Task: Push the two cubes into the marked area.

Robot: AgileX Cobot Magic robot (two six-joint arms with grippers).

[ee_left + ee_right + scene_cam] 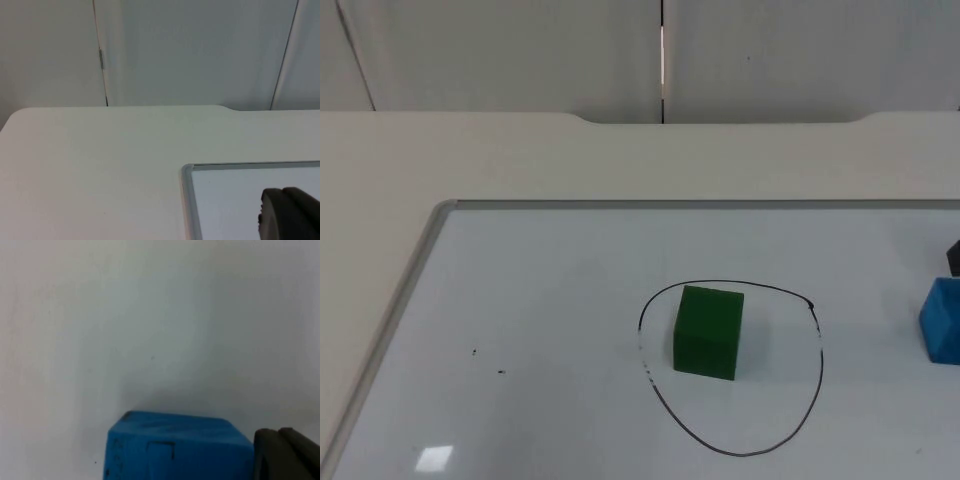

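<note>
Green cube (708, 331) inside marked loop (817, 352); blue cube (942, 320) apparently outside.

Blue cube (942, 320) cut off at edge

Right gripper (953, 257) low at the board's right edge, fingertip (287, 454) just beside the cube. Left gripper's fingertip (289, 215) over the board's corner.

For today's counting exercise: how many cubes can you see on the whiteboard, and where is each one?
2. The green cube sits inside the drawn black loop. The blue cube lies outside it at the board's right edge, partly cut off, beside the right gripper.
</note>
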